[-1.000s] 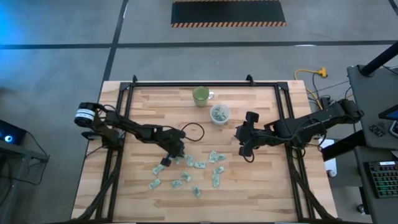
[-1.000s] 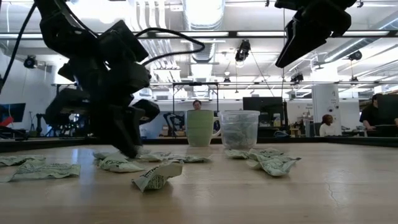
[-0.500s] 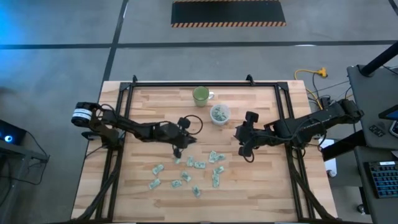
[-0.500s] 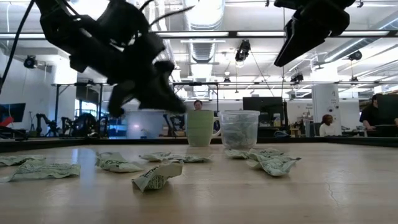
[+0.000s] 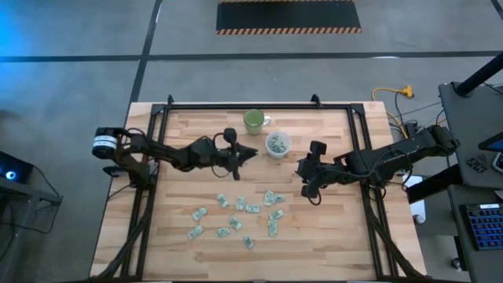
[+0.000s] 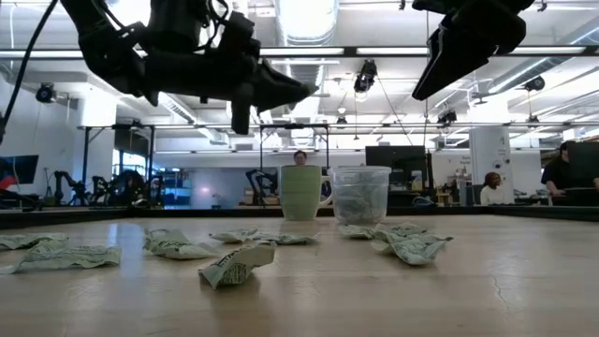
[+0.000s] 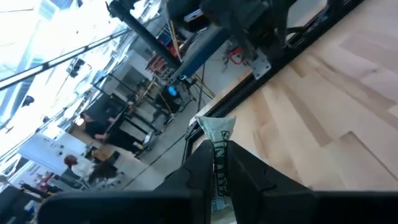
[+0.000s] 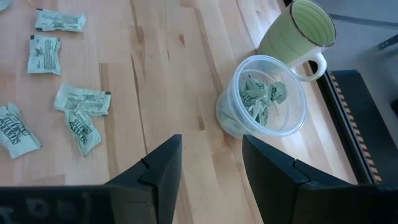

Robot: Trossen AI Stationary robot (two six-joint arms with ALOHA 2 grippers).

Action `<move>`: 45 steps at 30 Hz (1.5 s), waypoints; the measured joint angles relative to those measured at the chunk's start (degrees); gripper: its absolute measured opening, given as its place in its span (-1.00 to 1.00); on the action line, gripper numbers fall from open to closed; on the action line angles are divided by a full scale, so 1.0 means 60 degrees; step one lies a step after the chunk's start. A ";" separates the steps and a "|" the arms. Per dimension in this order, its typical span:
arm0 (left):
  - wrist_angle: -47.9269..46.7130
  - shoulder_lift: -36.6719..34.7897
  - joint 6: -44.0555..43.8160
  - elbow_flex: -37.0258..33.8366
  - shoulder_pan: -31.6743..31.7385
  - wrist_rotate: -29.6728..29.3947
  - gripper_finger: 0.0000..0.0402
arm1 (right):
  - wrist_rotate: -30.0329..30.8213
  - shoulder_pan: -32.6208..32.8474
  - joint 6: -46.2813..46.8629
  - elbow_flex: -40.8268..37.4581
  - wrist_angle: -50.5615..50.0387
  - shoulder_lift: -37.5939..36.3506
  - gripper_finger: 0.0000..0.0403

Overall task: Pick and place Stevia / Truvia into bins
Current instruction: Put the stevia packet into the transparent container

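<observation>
1. Left wrist view: the left gripper (image 7: 219, 163) has its two dark fingers pinched together on a single sachet (image 7: 217, 140), a pale green and white paper packet with crinkled edges and printed lettering, standing up between the fingertips.
2. In the high view the left gripper (image 5: 250, 153) is held above the far middle of the table, just left of the clear cup (image 5: 277, 144) and on the near side of the green mug (image 5: 254, 120).
3. In the low view that gripper (image 6: 299, 91) hangs well above the tabletop, pointing right toward the cup (image 6: 361, 195).
4. The cup is round, translucent plastic, and already holds a crumpled heap of green-white packets (image 8: 261, 96); it stands just beside the mug (image 8: 298, 32), a smooth pale green ceramic one with a handle.
5. The right gripper (image 5: 306, 182) waits right of the cup, raised off the table, its fingers partly open with nothing between them.
6. The loose sachets (image 5: 236, 216) lie scattered flat on the near middle of the table (image 5: 330, 236), a light butcher-block wood surface with visible grain, framed by black rails.
7. Some packets are creased or folded; one near the low camera (image 6: 236, 265) is curled up on edge.
8. Beyond the table, the low view shows a workshop with people (image 6: 491, 187) in the background.
</observation>
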 joint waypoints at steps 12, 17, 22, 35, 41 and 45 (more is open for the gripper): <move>-0.1201 0.0010 -0.2111 0.1363 0.1238 0.0320 -0.89 | 0.0000 0.0000 -0.0019 0.0000 0.0000 0.0000 -0.21; -0.2915 0.0491 -0.2745 0.2494 0.1669 0.1080 -0.89 | 0.0004 0.0000 -0.0019 0.0000 0.0015 0.0000 -0.21; -0.3589 0.1756 -0.2755 0.3723 0.1800 0.1169 -0.89 | 0.0004 0.0000 0.0014 0.0000 -0.0004 0.0004 -0.21; -0.5366 0.3836 -0.2744 0.5720 0.1962 0.1169 -0.89 | -0.0022 0.0000 -0.0015 -0.0022 -0.0044 0.0004 -0.21; -0.5680 0.3831 -0.2755 0.5711 0.1957 0.1366 -0.89 | -0.0044 0.0000 -0.0001 -0.0036 -0.0022 0.0004 -0.21; -0.5804 0.3831 -0.2755 0.5708 0.1957 0.1637 -0.85 | -0.0047 0.0000 0.0013 -0.0036 -0.0012 0.0004 -0.21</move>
